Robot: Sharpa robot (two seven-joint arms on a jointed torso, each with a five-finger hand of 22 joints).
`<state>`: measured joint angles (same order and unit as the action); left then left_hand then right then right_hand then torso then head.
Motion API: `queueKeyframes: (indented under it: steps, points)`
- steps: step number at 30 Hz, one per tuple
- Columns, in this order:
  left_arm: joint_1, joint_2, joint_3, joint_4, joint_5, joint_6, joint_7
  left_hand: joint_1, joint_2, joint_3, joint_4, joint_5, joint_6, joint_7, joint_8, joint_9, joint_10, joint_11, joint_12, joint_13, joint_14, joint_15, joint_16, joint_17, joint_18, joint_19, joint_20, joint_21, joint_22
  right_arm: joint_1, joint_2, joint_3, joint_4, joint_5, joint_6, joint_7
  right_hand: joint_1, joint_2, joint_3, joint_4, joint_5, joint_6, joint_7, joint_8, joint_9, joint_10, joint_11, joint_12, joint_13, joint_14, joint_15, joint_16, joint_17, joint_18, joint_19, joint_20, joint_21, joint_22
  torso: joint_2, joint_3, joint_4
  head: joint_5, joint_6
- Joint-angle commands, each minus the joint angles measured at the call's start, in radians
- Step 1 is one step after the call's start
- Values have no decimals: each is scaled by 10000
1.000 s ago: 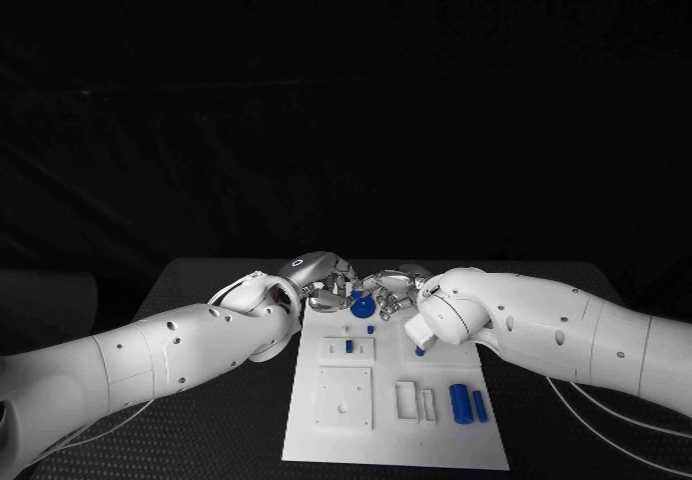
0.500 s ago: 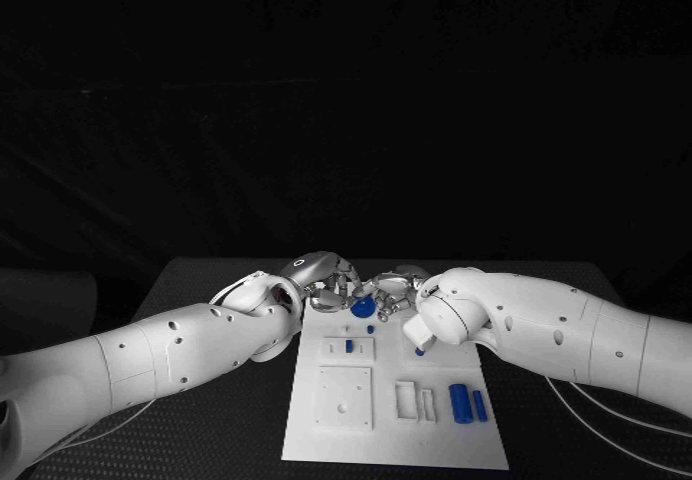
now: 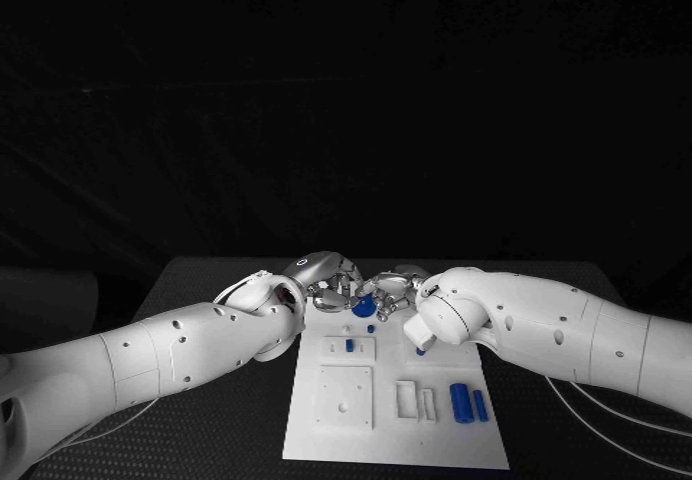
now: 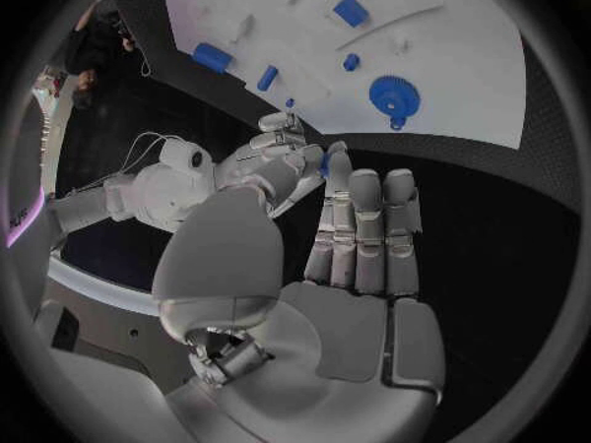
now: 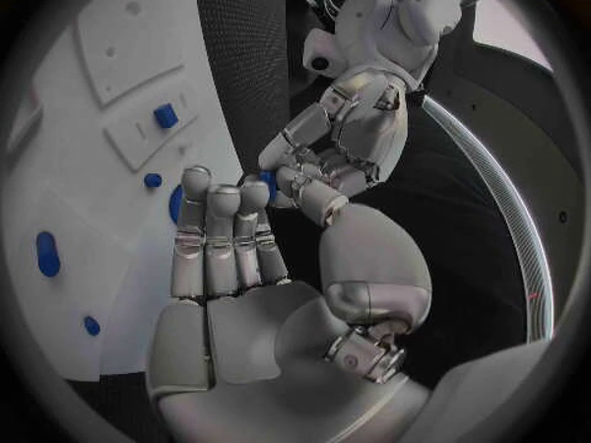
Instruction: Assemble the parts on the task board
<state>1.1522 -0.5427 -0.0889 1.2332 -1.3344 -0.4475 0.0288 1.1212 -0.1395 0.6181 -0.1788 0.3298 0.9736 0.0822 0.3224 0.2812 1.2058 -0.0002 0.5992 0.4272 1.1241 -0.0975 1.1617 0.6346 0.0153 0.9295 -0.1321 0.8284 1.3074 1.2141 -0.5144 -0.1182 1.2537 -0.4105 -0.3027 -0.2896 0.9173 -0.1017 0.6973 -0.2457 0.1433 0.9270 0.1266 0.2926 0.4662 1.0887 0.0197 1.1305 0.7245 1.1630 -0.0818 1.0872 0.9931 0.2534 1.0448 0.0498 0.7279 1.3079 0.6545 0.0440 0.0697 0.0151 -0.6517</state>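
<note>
Both hands meet over the far end of the white task board (image 3: 389, 440). My left hand (image 3: 329, 285) and right hand (image 3: 400, 285) face each other fingertip to fingertip. A small blue part (image 5: 265, 179) sits squeezed between fingertips of the two hands, also seen as a blue sliver (image 4: 324, 162). In the left wrist view my left hand (image 4: 358, 266) has straight fingers and the right hand (image 4: 281, 158) curls toward them. In the right wrist view the right hand (image 5: 228, 266) reaches up to the left hand (image 5: 351, 138). A blue gear (image 4: 394, 95) lies on the board below them.
Two blue cylinders (image 3: 462, 402) lie side by side at the board's near right. White blocks (image 3: 345, 397) and a slotted plate (image 3: 346, 347) sit on its left half. Small blue pegs (image 3: 372, 328) stand mid-board. Both forearms flank the board.
The left hand has edged slightly toward the right hand; the fingertips stay together around the blue part. The pieces on the board have not moved.
</note>
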Motion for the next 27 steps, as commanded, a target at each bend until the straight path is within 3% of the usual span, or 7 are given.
queueKeyframes:
  steps: [1, 4, 9, 18, 27]
  points:
    - [13, 27, 11, 12, 37, 44, -15, 8, 90, -2, 83, 67, 281, 232, 18, 1825, 75, -11, -58, 14, 10, -89, -62, 17, 160, 78, -686, -25, 155, -10, 2, 1, 20, 37, 168, 199, 42, 184, 167, -35, -59, 185, -43, 89, 35, 13, -97, -54, 27, -3, -103, 62, 14, 84, -50, 11, 55, 154, 1, 6, -4, 8, 2]
    - [13, 25, 11, 9, 37, 39, -27, 10, 90, -1, 84, 68, 280, 232, 17, 1826, 75, -12, -60, 15, 11, -89, -64, 17, 160, 79, -686, -26, 155, -10, 0, 1, 8, 37, 40, 241, 339, 504, 624, -221, -89, 606, -175, 314, 154, 62, -220, -85, 58, 8, -178, 77, 21, 84, -62, -2, 77, 156, -1, 4, -1, -1, 13]
    - [12, 16, 11, 9, 37, 24, -35, 15, 90, 1, 84, 69, 278, 233, 15, 1826, 76, -11, -65, 16, 13, -89, -69, 16, 161, 80, -687, -28, 154, -11, -35, 1, 6, -58, -55, 282, 528, 687, 1128, -406, -131, 964, -310, 519, 335, 167, -345, -107, 126, 58, -259, 145, 52, 84, -9, -2, 165, 170, -2, 5, 0, -2, 14]
    - [12, -14, 11, -24, 37, 22, -53, 28, 91, 7, 82, 72, 270, 234, 9, 1825, 79, -11, -74, 20, 17, -89, -78, 15, 163, 84, -688, -33, 152, -41, -107, 1, 63, -269, -74, 278, 723, 696, 1481, -438, -792, 1046, -358, 577, 536, 187, -389, -147, 272, 37, -290, 230, 103, 84, -28, -28, 287, 181, -2, 0, 4, -14, 18]
    - [11, -34, 9, -2, 37, 37, -63, 33, 72, 3, 80, 70, 261, 237, 3, 1825, 81, -9, -84, 24, 21, -87, -89, 15, 162, 86, -688, -38, 151, -57, -197, 4, 57, -303, -382, 528, 754, 699, 1513, -439, -890, 1072, -367, 601, 598, 193, -398, -152, 308, 36, -297, 249, 112, 84, -26, -31, 318, 181, -2, 5, 13, -20, 25]
